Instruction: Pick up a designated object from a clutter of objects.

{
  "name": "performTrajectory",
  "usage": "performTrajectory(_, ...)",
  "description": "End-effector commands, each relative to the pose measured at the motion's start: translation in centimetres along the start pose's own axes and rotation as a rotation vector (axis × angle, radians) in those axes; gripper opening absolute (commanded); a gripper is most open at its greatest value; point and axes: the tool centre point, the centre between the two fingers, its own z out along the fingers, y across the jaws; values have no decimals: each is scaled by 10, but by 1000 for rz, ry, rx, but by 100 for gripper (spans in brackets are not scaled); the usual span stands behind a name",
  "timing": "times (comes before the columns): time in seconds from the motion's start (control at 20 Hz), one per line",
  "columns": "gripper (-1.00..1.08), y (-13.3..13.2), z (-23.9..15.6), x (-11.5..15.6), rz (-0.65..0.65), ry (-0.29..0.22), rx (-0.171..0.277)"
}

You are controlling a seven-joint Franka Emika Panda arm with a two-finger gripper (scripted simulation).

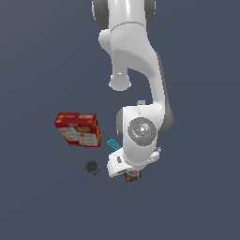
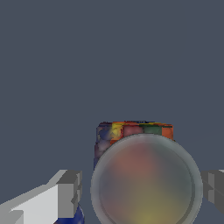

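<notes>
My gripper (image 2: 142, 192) spread wide, fingers (image 2: 68, 192) flanking multicoloured can (image 2: 144, 183), not touching. Can sits on tabletop (image 1: 197, 197) under my wrist, right of dark grey can (image 1: 92, 167). Keep centred, descend to label, then close evenly.

The multicoloured can (image 2: 133, 131) has a glossy, smooth top; the red box (image 1: 78, 129) looks matt.

Exterior overhead, far — wrist close, seemingly downward; both share multicoloured can (image 2: 144, 175).
</notes>
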Motion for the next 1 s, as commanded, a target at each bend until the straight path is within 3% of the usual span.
performTrajectory(0.0, 100, 0, 13, 0, 0, 0, 0)
performTrajectory(0.35, 100, 0, 22, 1, -1, 0, 0)
performTrajectory(0.4, -100, 0, 22, 1, -1, 0, 0)
performTrajectory(0.95, -100, 0, 22, 0, 0, -2, 0)
